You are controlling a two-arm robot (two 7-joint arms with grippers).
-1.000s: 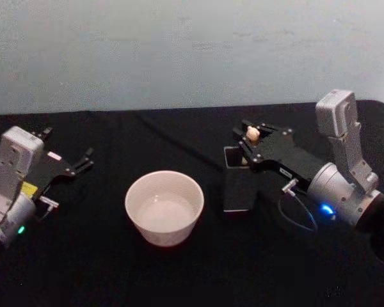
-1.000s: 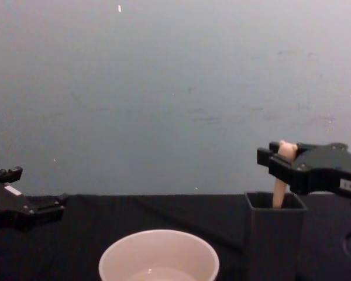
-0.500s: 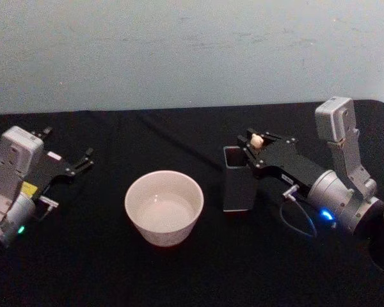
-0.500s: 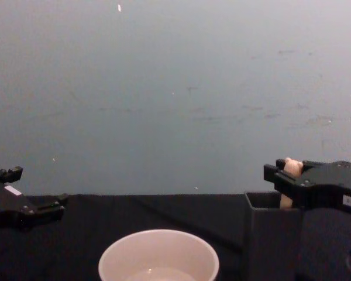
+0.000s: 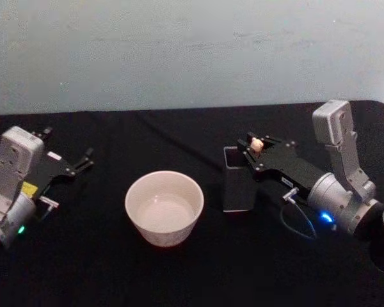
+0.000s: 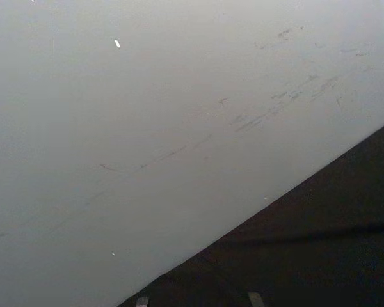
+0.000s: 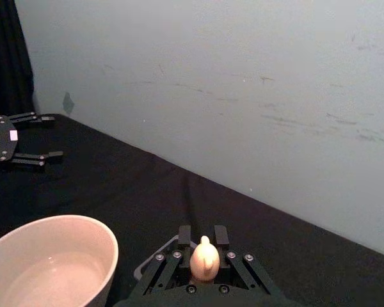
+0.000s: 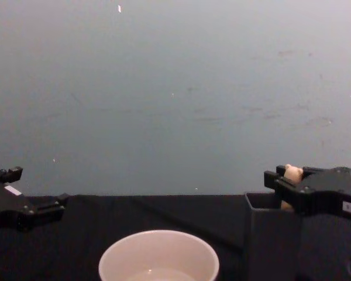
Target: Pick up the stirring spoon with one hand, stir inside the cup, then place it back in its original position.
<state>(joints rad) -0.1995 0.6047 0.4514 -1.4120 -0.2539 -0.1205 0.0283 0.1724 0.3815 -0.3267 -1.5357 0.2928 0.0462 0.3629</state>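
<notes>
While the right gripper (image 5: 254, 148) hangs over the open top of the dark holder (image 5: 237, 187), its fingers are clenched on the spoon (image 5: 256, 145) — the bear-head knob pokes up between them, plain in the right wrist view (image 7: 205, 259). From the chest view the knob (image 8: 292, 172) sits level with the fingers, just above the holder's rim (image 8: 263, 206), with a short stretch of handle dropping into the holder below the gripper; the rest of the spoon is hidden inside it. The holder stands directly beneath the gripper, on the black table (image 5: 115, 268).

The cup (image 5: 164, 206) stands to the left of the right gripper and a little nearer the robot, apart from the holder, upright; what it holds I cannot tell.

Far off on the other side of the cup, the left gripper (image 5: 84, 159) rests low over the table — fingers spread, holding nothing, as the right wrist view (image 7: 43, 137) also shows.
</notes>
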